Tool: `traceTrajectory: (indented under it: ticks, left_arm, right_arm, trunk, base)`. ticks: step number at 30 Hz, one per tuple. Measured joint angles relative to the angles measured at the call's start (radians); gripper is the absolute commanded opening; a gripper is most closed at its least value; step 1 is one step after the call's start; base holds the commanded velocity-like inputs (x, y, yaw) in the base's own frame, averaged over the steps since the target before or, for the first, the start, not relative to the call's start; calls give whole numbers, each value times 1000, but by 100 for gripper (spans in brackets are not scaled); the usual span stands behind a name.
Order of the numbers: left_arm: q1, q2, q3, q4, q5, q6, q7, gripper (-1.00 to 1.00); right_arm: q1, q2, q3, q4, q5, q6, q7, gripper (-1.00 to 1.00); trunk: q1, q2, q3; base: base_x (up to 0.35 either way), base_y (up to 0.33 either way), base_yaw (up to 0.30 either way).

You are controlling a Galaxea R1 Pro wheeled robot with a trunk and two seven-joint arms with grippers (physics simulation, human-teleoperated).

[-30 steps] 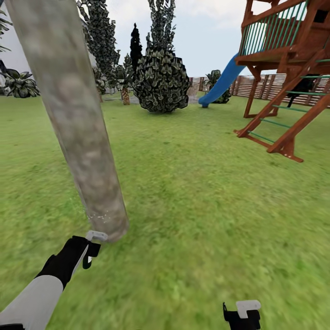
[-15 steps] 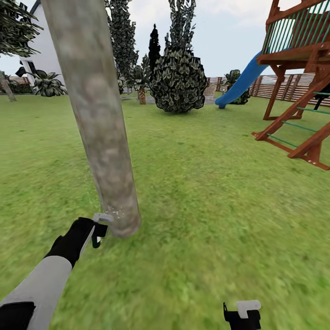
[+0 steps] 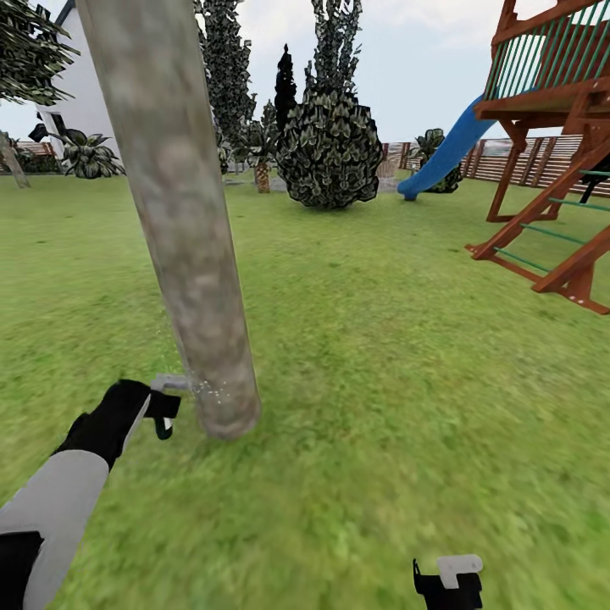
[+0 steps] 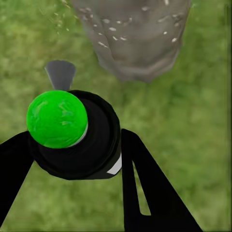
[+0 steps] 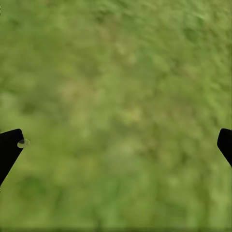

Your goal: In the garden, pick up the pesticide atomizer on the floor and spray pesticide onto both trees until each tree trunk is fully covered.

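Note:
A thick pale mottled tree trunk (image 3: 182, 237) rises from the lawn close in front of me, left of centre. My left gripper (image 3: 159, 408) is shut on the pesticide atomizer (image 3: 166, 398), just left of the trunk's base. The grey nozzle (image 3: 172, 383) points at the bark, and white droplets speckle the gap. In the left wrist view the atomizer (image 4: 79, 140) is a black body with a green cap (image 4: 57, 118); black fingers (image 4: 145, 183) flank it and the wet-speckled trunk (image 4: 133, 38) lies beyond. My right gripper (image 3: 447, 580) hangs open over grass, low on the right.
A wooden play tower (image 3: 555, 127) with a blue slide (image 3: 445, 152) stands at the right. A dark round bush (image 3: 330, 152) and tall conifers are behind, before a slatted fence (image 3: 508, 161). Another leafy tree (image 3: 21, 59) shows at far left. Open lawn (image 3: 381, 381) spreads right of the trunk.
The view first shifted so the trunk sits further right. Since then my left gripper has carried the atomizer left and slightly up along the trunk's base, and droplets show there. The right arm is unmoved.

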Motion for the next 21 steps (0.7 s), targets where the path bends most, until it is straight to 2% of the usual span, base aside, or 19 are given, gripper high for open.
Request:
traceTrajectory:
  ticks: [3, 6, 9, 11, 12, 15, 21]
  left_arm:
    - [-7, -58, -2, -3, 8, 31, -4, -100]
    - [-12, -71, -2, -4, -2, 34, -4, -100]
    - [-13, -51, -2, -2, -10, 33, -7, -100]
    - [-5, -14, -3, -1, -16, 31, -8, -100]
    - [-3, -11, -4, -2, -10, 32, -8, -100]
    - [-2, -17, -4, -4, -21, 33, -7, -100]
    - [-11, -19, -3, -3, -25, 34, -7, -100]
  right_arm:
    - [0, 1, 0, 0, 0, 0, 0, 100]
    - [0, 1, 0, 0, 0, 0, 0, 100]
    - [0, 1, 0, 0, 0, 0, 0, 100]
    - [0, 1, 0, 0, 0, 0, 0, 100]
    - [0, 1, 0, 0, 0, 0, 0, 100]
    - [0, 0, 0, 0, 0, 0, 0, 100]
    - [0, 0, 0, 0, 0, 0, 0, 100]
  trunk:
    - [0, 0, 0]
    - [0, 0, 0]
    - [0, 0, 0]
    - [0, 0, 0]
    - [0, 0, 0]
    - [0, 0, 0]
    - [0, 0, 0]
  base:
    - [0, 0, 138]
    - [0, 0, 260]
    - [0, 0, 259]
    - [0, 0, 69]
    - [0, 0, 21]
    - [32, -14, 5]
    - [176, -185, 0]
